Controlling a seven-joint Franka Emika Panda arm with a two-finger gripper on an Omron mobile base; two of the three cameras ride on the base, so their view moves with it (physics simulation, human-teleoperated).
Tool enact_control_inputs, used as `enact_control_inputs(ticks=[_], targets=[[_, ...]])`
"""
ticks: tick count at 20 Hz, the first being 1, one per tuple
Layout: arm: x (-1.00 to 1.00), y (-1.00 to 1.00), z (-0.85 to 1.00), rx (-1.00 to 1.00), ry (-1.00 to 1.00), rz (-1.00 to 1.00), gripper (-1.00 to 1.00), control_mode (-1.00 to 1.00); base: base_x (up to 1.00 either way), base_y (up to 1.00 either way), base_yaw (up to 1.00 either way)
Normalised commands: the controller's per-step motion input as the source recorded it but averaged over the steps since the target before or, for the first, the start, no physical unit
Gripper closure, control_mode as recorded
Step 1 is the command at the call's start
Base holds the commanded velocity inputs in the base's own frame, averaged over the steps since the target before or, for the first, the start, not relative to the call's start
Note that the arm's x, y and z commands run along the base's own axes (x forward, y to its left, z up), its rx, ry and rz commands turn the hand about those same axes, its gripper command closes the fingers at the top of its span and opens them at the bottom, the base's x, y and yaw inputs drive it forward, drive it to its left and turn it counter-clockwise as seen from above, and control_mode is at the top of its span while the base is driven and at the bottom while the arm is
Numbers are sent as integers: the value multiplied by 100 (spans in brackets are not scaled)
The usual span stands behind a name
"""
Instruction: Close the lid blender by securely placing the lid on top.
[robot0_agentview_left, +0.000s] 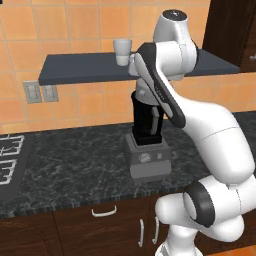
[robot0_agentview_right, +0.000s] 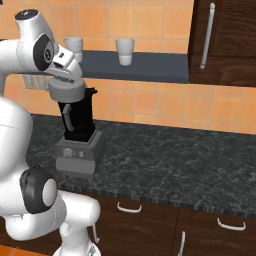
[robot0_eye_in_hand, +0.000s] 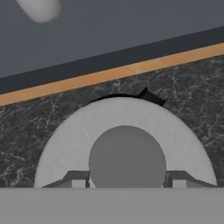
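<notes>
The blender (robot0_agentview_right: 80, 150) stands on the dark counter, its black jar (robot0_agentview_right: 80, 117) rising from a boxy grey base with a dial (robot0_agentview_left: 146, 159). My gripper (robot0_agentview_right: 66, 85) comes down from above and is shut on the knob (robot0_eye_in_hand: 127, 157) of the light-grey lid (robot0_eye_in_hand: 65, 140). The lid (robot0_agentview_right: 66, 91) sits level at the jar's mouth. In the hand view a sliver of the black jar rim (robot0_eye_in_hand: 148, 95) peeks out past the lid's far edge. I cannot tell whether the lid rests on the rim. In the left base view my arm covers the jar's top.
A dark shelf (robot0_agentview_left: 75, 70) runs along the tiled wall just behind and above the blender, with white cups (robot0_agentview_right: 125, 50) (robot0_agentview_right: 74, 46) on it. A stove (robot0_agentview_left: 7, 160) lies at the counter's left. A tall wooden cabinet (robot0_agentview_right: 220, 40) hangs at the right.
</notes>
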Motion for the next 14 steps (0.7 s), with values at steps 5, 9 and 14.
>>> enact_control_inputs(ticks=[5, 9, 14], targets=[[33, -9, 13, 0, 0, 0, 100, -100, 0, 0, 0], [32, -1, 11, 0, 0, 0, 100, -100, 0, 0, 0], [16, 0, 12, 0, -7, 0, 100, -100, 0, 0, 0]])
